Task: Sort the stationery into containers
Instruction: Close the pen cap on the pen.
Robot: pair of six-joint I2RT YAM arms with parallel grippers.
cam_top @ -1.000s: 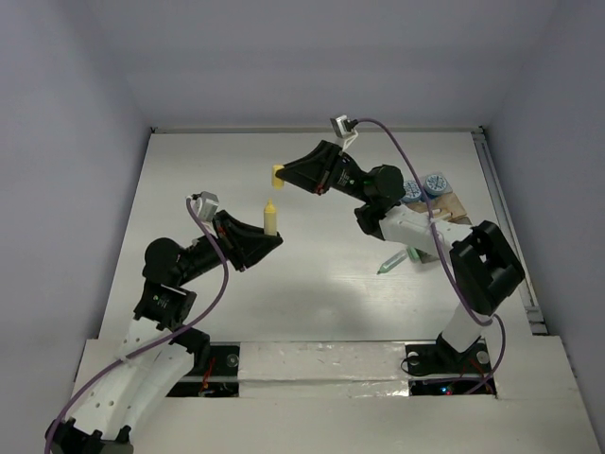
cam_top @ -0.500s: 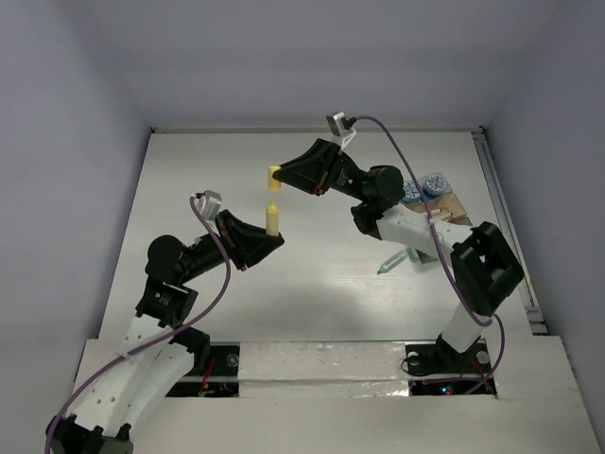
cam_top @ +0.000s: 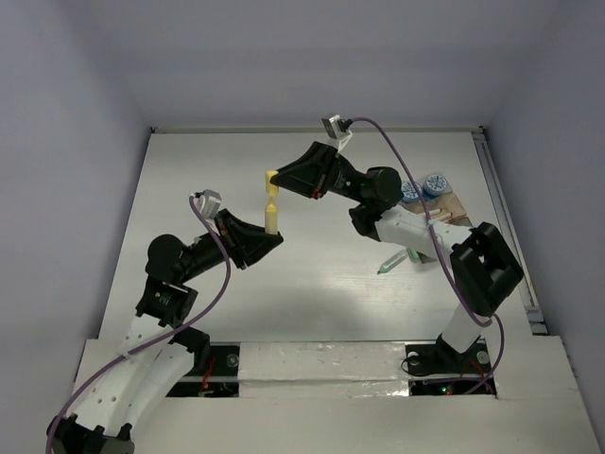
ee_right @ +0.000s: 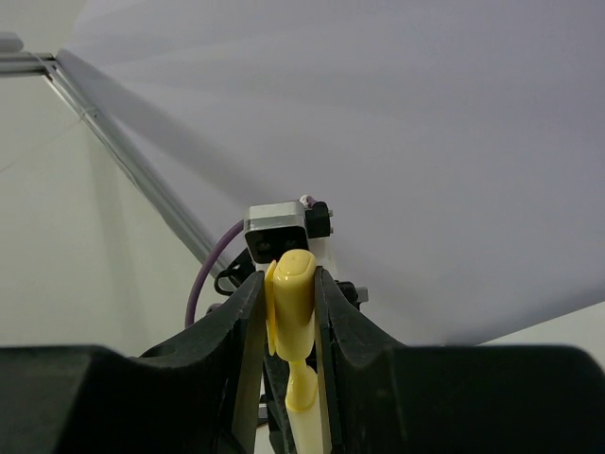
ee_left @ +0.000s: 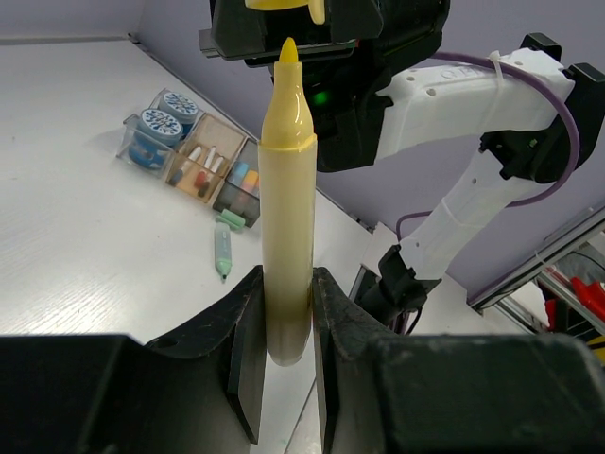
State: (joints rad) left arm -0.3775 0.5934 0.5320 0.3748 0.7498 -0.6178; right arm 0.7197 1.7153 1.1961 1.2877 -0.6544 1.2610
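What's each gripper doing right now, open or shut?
Left gripper: closed, holding the yellow marker upright by its lower end.
Right gripper: closed, holding the yellow cap.

Left arm (cam_top: 180, 260), right arm (cam_top: 383, 189): jaws clamped

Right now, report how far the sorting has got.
Done: pots and some small pieces sit in the trays. In hand: the left gripper grips a yellow marker upright, and the right gripper holds its cap right over the tip, not yet on. Left: cap it, tray it, then the green pen lying loose on the table beside the trays.
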